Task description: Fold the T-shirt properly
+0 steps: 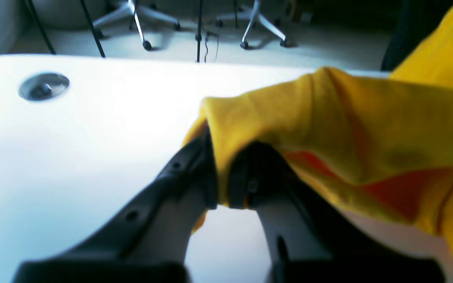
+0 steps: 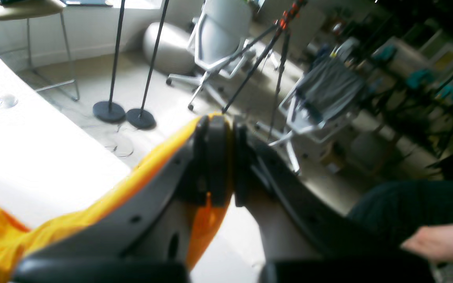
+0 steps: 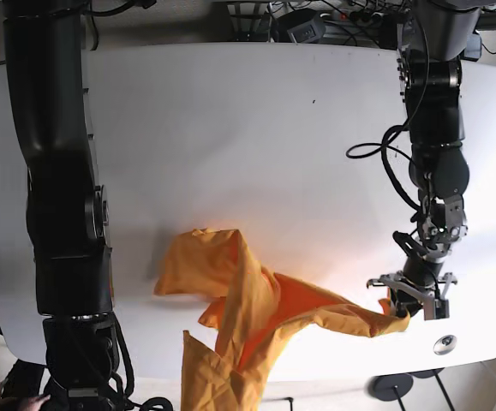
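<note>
The yellow-orange T-shirt (image 3: 256, 317) lies crumpled on the white table (image 3: 248, 128) near its front edge, stretched between both arms. My left gripper (image 3: 399, 315) is shut on one corner of it at the right. In the left wrist view, the left gripper (image 1: 221, 184) pinches a fold of the shirt (image 1: 328, 125) just above the tabletop. In the right wrist view, my right gripper (image 2: 228, 165) is shut on the shirt's edge (image 2: 53, 228), held past the table's edge over the floor. In the base view the right gripper is out of frame at the bottom.
A round metal grommet (image 3: 443, 344) sits in the table near the left gripper; it also shows in the left wrist view (image 1: 43, 86). Office chairs (image 2: 218, 43) and stand bases (image 2: 109, 111) are on the floor beyond the table. A person's hand (image 2: 431, 243) shows at lower right.
</note>
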Controlling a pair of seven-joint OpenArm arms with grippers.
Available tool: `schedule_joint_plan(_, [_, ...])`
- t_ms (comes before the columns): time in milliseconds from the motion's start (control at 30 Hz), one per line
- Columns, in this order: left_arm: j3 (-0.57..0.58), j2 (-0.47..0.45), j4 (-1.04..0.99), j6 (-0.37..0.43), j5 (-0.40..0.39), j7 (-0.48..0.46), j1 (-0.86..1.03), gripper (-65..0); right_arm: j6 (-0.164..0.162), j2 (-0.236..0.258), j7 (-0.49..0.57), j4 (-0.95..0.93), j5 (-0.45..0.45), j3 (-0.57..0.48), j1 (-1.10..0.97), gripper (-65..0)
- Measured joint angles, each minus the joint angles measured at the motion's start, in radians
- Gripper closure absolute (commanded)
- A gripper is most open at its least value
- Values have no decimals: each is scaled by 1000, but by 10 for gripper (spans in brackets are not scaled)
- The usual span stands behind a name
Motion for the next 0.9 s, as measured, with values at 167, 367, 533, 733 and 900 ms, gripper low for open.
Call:
schedule_joint_plan(167, [-47, -65, 73, 1, 4, 152, -151, -17, 3, 0, 24, -74, -10, -1, -17, -19])
schedule_joint_plan(367, [-50, -137, 87, -6, 0, 250, -403, -17, 2, 43, 36, -66, -2, -1, -6, -19])
schedule_joint_plan(533, [-51, -159, 103, -38, -2, 340, -611, -17, 3, 72, 32, -66, 8, -1, -5, -19])
schedule_joint_plan(733, [-109, -137, 347, -41, -9, 445, -451, -17, 12, 97, -145, 174, 2, 147, -10, -19])
schedule_joint_plan(900, [-179, -103, 518, -45, -72, 518, -212, -17, 11, 113, -262, 548, 20, 259, -224, -19])
